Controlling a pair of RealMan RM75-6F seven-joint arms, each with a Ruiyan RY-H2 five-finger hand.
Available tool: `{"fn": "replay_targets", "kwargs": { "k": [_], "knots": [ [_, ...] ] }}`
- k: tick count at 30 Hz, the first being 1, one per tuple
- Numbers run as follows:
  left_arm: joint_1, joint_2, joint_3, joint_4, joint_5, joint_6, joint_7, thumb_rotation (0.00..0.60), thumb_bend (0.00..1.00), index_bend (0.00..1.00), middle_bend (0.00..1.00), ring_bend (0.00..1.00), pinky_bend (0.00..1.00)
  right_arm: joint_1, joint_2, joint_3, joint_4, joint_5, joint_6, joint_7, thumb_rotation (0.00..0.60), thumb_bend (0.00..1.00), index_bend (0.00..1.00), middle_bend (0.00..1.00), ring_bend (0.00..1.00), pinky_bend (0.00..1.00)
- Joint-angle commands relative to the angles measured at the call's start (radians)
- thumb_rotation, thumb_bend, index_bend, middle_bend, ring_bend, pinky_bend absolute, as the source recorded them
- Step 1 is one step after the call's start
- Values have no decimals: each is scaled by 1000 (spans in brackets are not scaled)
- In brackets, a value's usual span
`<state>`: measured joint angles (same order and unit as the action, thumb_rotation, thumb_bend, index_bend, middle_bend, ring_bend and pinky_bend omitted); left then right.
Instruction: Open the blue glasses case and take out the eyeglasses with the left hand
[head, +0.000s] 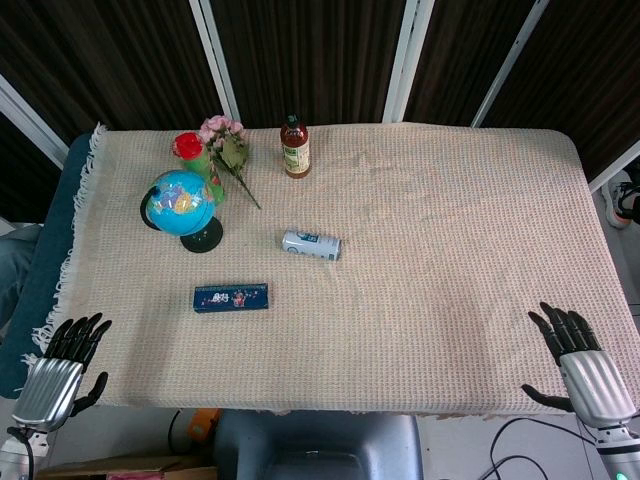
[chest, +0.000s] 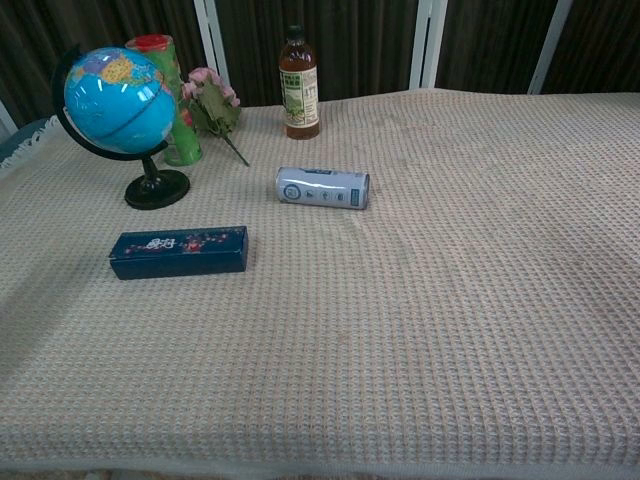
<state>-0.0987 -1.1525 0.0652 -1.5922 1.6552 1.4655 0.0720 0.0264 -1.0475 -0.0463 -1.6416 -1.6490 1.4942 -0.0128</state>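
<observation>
The blue glasses case (head: 231, 297) lies closed on the woven cloth, left of centre; the chest view shows the glasses case (chest: 179, 251) as a long dark-blue box with a flowered lid. No eyeglasses are visible. My left hand (head: 60, 368) hangs at the table's front left corner, fingers spread, holding nothing, well below and left of the case. At the front right edge my right hand (head: 580, 360) hangs with fingers apart and nothing in it. Neither hand appears in the chest view.
A globe (head: 181, 203) on a black stand sits behind the case. A red-capped green tube (head: 191, 153) and pink flowers (head: 227, 143) stand at the back left, a brown bottle (head: 294, 147) beside them. A small can (head: 311, 245) lies on its side mid-table.
</observation>
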Motion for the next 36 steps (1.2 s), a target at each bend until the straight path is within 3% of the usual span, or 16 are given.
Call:
{"fn": "replay_targets", "kwargs": {
  "k": [1,8,20,28,36],
  "knots": [
    [-10,-11,2,8,6,-16,6,600,416,0,0,0,0,0,0,0,0,-1,1,2,600,186,0,0,0,0],
    [-93,-123,-9,70,95,-55,-136,600,393,2,0,0,0,2,-3,3,-1,10,-8,-6,600,186,0,0,0,0],
    [-229,-380,-130,144,-4,-190,0,600,385,135,0,0,0,12,-6,15,-7,45,-34,-25,600,186,0,0,0,0],
    [-290,-487,-182,208,-113,-275,77,600,380,204,0,0,0,13,-2,20,-5,60,-40,-19,600,187,0,0,0,0],
    [-334,-576,-224,299,-183,-295,103,600,381,240,0,0,0,14,0,21,-5,63,-42,-19,600,186,0,0,0,0]
  ]
}}
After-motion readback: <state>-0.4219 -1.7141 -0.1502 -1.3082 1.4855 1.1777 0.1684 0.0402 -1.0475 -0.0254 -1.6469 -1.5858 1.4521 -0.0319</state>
